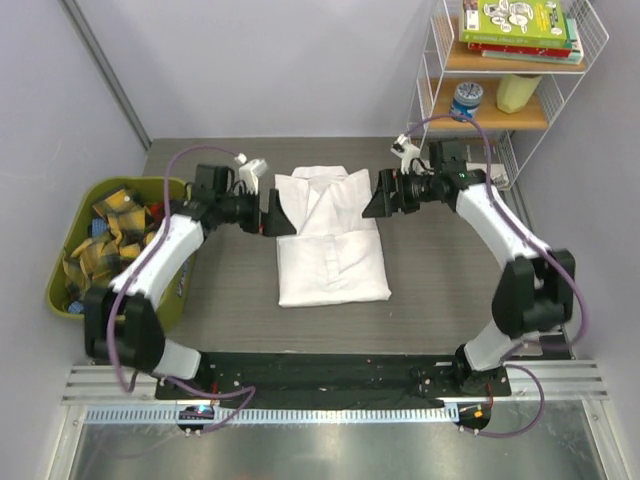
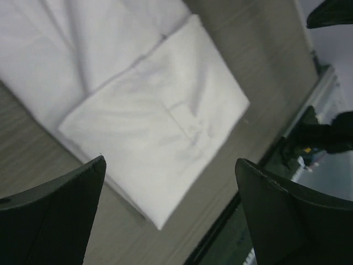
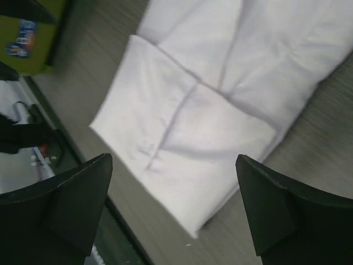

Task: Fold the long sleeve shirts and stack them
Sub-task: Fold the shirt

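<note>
The left claw (image 1: pixel 273 214) hung released, its two dark fingers (image 2: pixel 60 210) spread wide and gripping nothing, at the 9 o'clock edge of the folded white long sleeve shirts (image 1: pixel 330 240). The right claw (image 1: pixel 384 196) faced it from 2 o'clock, likewise released, fingers (image 3: pixel 276 210) parted with only cloth showing between them. From the wrist cameras we saw both claws held above the fabric, not closed on it. From overhead we could not tell whether a fingertip brushed the edge.

The shirts lay in one neat pile at the middle of the grey desk (image 1: pixel 440 280), collar toward 12 o'clock. A squarer folded layer covered the half toward 6 o'clock. We could not tell how many garments made up the pile. In the left wrist view, the top layer showed a small buttoned cuff or placket near its centre. In the right wrist view, a seam ran down the uppermost fold.

Farther out, a green bin (image 1: pixel 172 186) stood at 9 o'clock, just beside the desk's edge, heaped with yellow-and-black plaid cloths (image 1: pixel 112 215). At 1 o'clock a white wire shelf (image 1: pixel 432 70) carried stacked books (image 1: pixel 515 25) on its upper board. On the lower board stood a pale yellow container (image 1: pixel 520 92) and a blue-topped jar (image 1: pixel 466 100).
</note>
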Tool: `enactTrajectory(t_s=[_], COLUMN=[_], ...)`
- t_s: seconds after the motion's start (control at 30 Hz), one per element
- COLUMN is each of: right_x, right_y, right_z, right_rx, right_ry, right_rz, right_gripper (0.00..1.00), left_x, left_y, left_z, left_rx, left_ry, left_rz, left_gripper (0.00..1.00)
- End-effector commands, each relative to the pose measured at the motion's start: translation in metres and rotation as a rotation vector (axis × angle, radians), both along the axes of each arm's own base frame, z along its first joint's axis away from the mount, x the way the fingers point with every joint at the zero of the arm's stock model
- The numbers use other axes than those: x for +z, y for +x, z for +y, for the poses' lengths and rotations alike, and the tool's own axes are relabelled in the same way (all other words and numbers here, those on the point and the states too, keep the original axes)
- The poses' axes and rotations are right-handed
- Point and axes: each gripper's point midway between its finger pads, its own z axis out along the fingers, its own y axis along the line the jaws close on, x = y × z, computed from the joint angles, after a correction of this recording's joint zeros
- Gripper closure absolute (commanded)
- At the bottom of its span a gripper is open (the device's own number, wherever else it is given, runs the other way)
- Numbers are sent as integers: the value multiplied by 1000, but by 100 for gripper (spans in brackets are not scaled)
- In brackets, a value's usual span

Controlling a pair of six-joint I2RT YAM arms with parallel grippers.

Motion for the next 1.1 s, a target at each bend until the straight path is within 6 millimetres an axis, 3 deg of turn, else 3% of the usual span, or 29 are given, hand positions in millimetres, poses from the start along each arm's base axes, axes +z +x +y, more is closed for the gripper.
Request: enactTrajectory(t_s=[0.0,0.03,0.07,0.1,0.13,0.17,0.2,0.3,0.33,0.4,0.47,0.73,0.83,0.93,1.07], right_x=[30,36,30,15,15,11,2,-21,-28,-47,-70,-126,-135,-124,-89], right_y=[-92,-110,-124,-150,-161,-169,-178,-184,-185,-184,-184,-191,-198,-199,-204], right_z=[47,57,65,83,89,94,99,103,104,108,107,77,70,68,56], right_rx=[130,119,137,209,213,232,252,272,277,266,261,158,158,191,258], right_ry=[253,304,324,339,359,365,370,356,355,371,355,356,342,363,367], right_rz=[151,212,239,257,283,286,293,355,380,431,488,721,753,742,733], right_gripper=[1,0,0,0,0,0,0,0,1,0,0,0,0,0,0], left_x=[39,16,30,32,16,26,17,-3,-19,-25,-49,-115,-129,-128,-93], left_y=[-93,-114,-113,-125,-137,-136,-142,-144,-146,-145,-143,-142,-140,-145,-147], left_z=[-53,-56,-68,-78,-82,-91,-99,-106,-105,-107,-106,-78,-68,-57,-51], left_rx=[-155,-147,-123,-142,-133,-142,-147,-130,-117,-116,-77,38,80,73,-22], left_ry=[-295,-318,-406,-434,-449,-510,-505,-502,-488,-506,-473,-395,-383,-392,-471], left_rz=[111,185,183,173,223,189,207,241,287,302,355,547,603,620,567], left_gripper=[0,0,0,0,0,0,0,0,0,0,0,2,4,6,11])
